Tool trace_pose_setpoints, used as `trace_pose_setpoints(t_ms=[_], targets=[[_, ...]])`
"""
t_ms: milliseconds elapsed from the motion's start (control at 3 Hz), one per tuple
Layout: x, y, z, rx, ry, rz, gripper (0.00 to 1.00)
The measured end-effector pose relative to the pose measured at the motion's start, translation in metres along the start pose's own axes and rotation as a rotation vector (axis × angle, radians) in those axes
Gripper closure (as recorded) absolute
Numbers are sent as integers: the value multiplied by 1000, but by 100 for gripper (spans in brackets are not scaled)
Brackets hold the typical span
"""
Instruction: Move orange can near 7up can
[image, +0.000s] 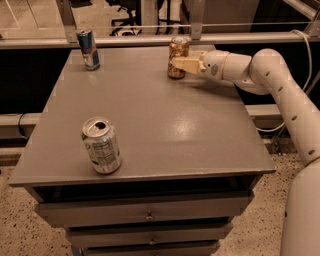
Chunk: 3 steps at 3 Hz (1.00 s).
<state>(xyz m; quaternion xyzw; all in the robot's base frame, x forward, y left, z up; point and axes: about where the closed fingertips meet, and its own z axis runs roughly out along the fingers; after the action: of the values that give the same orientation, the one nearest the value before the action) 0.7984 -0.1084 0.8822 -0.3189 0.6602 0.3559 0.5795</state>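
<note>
The orange can (176, 48) stands upright near the far edge of the grey table (165, 125), right of the middle. My gripper (181, 59) reaches in from the right and is shut on the can, with one pale finger (186, 64) across its near side. The 7up can (102, 146), white with green markings and an opened top, stands upright near the front left corner, far from the orange can.
A slim blue-and-silver can (88, 49) stands at the far left corner. My white arm (280, 85) runs along the table's right side. Drawers (150, 216) sit below the tabletop. A rail (150, 39) runs behind the table.
</note>
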Motion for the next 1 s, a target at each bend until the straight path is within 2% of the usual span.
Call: trace_pose_setpoints(t_ms=[333,667,1000], targets=[[-12,22,-14,-28,52,-58,100],[-31,51,-30,-34,96,-125,100],[-34,60,-28,-44,104,-132,100]])
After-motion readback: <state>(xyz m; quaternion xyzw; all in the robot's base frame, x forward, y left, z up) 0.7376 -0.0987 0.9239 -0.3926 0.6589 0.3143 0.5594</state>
